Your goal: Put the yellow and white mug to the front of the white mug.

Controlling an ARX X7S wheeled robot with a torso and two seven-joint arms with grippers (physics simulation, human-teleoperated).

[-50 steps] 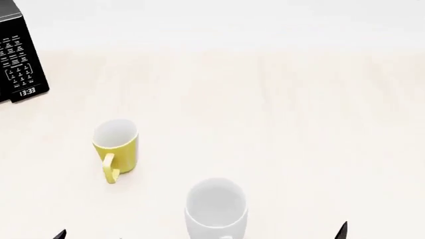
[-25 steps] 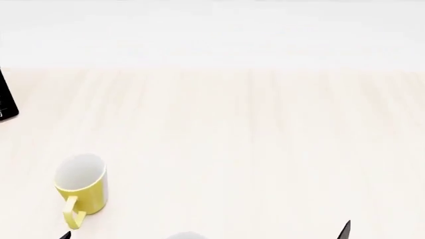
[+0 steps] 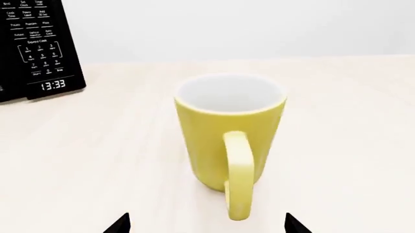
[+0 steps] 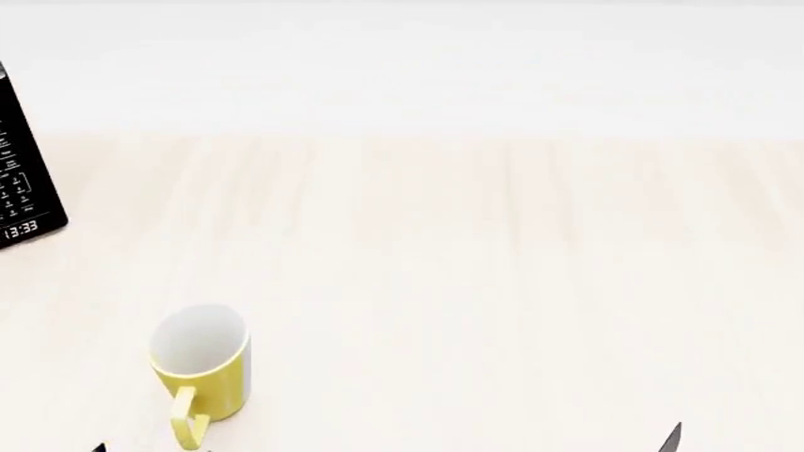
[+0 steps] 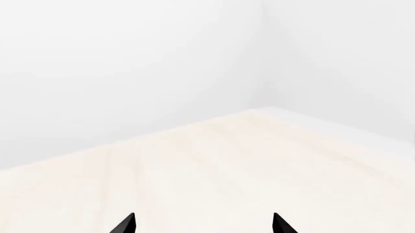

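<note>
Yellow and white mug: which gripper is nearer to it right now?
Left. The left gripper sits open just short of the yellow and white mug, facing its handle. The right gripper faces bare table, no mug in its view.

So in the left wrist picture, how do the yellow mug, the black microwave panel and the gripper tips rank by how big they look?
1. Mug, looks largest, and it is nearer the camera than the panel.
2. Microwave panel, cut off by the frame, so only part shows.
3. Gripper tips, only small black points at the edge.

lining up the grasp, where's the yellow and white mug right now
Head view: the yellow and white mug stands low on the left, nearer than the microwave.
</note>
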